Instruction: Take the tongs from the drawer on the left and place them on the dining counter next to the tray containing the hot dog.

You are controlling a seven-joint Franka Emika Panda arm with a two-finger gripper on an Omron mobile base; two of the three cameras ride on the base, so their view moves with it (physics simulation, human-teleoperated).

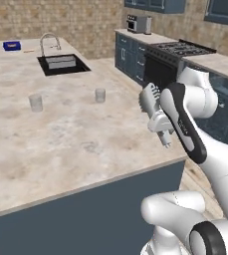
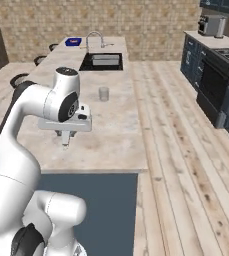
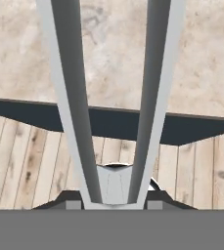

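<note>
Left base view: blue tray [image 1: 12, 46] sits at the bench's [image 1: 60, 144] far left end; the tool [image 1: 166, 141] clasps the tongs [image 3: 114, 97], arms fanning from it toward the bench edge

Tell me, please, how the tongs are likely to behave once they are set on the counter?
The tongs look like thin metal, so probably light and stiff. Their two arms spread from a joint held in the claw, so they may spring wider on release. The counter is smooth marble, so they could slide if nudged.
</note>
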